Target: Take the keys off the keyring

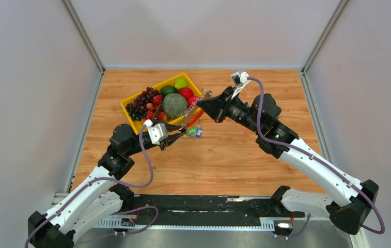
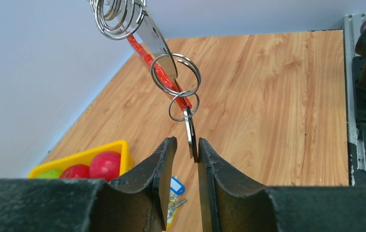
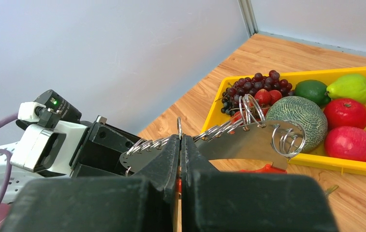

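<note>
Tabletop (image 1: 234, 155): wood; yellow fruit tray (image 3: 345, 166) at rear.
Right gripper (image 3: 180, 142): jaws clenched on metal keyring (image 3: 248, 140).
Left gripper (image 2: 187, 150): jaws narrowly parted around end of metal keyring (image 2: 144, 56).

Left gripper (image 2: 186, 145) raised, narrowly parted, right gripper (image 3: 180, 141) raised opposite it, pinched tightly closed

Lab cell: white panels (image 1: 203, 31), wooden table (image 1: 234, 155)
</note>
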{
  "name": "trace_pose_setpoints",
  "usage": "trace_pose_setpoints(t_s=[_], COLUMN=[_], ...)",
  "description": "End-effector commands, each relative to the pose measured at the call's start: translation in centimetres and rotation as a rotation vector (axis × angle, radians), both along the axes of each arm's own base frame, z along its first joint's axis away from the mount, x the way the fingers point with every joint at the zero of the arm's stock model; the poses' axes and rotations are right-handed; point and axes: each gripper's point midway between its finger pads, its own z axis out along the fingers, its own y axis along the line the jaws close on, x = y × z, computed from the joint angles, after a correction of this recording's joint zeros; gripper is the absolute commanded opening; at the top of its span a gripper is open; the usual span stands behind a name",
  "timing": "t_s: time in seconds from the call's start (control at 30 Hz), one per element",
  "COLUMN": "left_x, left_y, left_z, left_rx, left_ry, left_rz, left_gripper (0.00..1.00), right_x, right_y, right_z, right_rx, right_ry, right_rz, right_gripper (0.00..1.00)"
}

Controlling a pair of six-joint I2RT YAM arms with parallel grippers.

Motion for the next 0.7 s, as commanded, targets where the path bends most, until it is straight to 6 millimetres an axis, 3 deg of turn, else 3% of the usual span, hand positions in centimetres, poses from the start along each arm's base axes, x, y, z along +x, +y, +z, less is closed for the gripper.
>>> trace_pose_setpoints(t_s=[0.0,0.07,0.17,0.2,0.4,0.53,0.67], left_x=[-0.1,0.0,0.1,0.1,0.3,0.7,1.2], left_y=[0.2,0.2,0.4,0.4,0.5,0.6,0.9], left_z=[2.8,2.9,2.8,2.9,2.6,2.1,1.7], left_rx=[-0.039,-0.038,-0.033,-0.032,-0.021,-0.003,0.018], left_ry=[-0.062,-0.064,-0.066,-0.067,-0.068,-0.067,-0.069], left_rz=[0.004,0.008,0.019,0.024,0.034,0.052,0.079], left_gripper=[0.33,0.27,0.04,0.01,0.0,0.0,0.0], right_x=[-0.3,-0.3,-0.4,-0.3,-0.3,-0.2,-0.4], right_y=[-0.7,-0.9,-1.2,-1.4,-2.8,-4.0,-4.7], right_z=[3.2,3.1,2.8,2.6,0.6,-2.0,-5.7], right_rx=[0.077,0.074,0.067,0.063,0.024,-0.011,-0.046], right_ry=[-0.08,-0.081,-0.082,-0.081,-0.068,-0.033,0.03], right_rz=[-0.024,-0.028,-0.04,-0.049,-0.105,-0.154,-0.182], right_gripper=[0.0,0.0,0.0,0.0,0.0,0.02,0.29])
